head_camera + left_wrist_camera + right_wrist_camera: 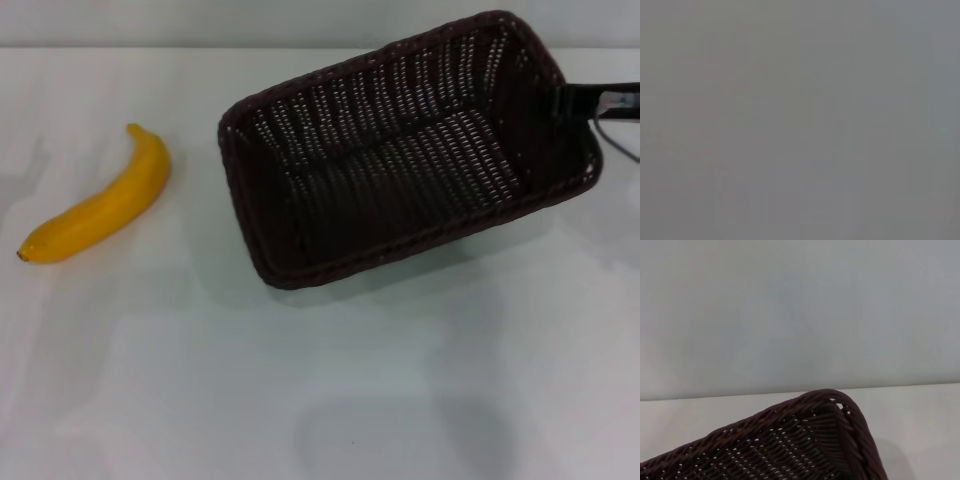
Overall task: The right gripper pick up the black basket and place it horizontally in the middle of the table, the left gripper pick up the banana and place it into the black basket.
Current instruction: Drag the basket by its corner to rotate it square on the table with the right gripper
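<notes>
With jaws closed on its 2 o'clock rim, the right gripper (572, 101) was placing the skewed dark woven rectangular basket (400, 150) mid-desk; it needed squaring, while the curved yellow banana (100, 205) waited at 9 o'clock.

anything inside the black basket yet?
No. The black basket shows only its own woven floor and walls; the banana lies on the table to its left. The right gripper is at its right rim. Nothing covers the inside.

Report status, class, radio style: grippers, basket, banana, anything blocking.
Right gripper at the black basket right rim, basket skewed. Left gripper out of view. Banana on table, left of basket, untouched. Nothing between them.
</notes>
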Robot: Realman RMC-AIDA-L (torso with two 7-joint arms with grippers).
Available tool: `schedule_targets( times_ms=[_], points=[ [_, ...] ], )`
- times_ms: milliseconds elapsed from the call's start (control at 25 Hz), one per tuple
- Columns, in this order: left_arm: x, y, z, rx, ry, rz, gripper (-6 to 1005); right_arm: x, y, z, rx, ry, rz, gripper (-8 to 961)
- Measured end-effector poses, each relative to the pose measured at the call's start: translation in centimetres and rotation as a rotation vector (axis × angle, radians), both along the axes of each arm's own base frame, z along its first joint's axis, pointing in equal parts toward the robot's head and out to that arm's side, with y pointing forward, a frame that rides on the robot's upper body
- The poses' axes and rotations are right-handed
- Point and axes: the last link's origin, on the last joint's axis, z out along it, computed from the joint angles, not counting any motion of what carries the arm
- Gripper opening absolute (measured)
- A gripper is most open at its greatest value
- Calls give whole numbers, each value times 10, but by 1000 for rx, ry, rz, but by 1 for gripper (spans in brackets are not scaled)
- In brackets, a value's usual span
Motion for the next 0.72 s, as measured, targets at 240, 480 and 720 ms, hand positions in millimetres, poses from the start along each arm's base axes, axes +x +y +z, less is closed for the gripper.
schedule_targets(
  times_ms=[240, 480, 720],
  points=[
    [0, 0, 1, 1, 3, -1, 877, -4, -5, -12, 2, 34, 14, 174],
    [0, 0, 1, -2, 3, -1, 877, -8, -10, -21, 14, 63, 33, 184],
    [0, 0, 0, -7, -9, -1, 877, -5, -11, -18, 58, 77, 34, 193]
  ],
)
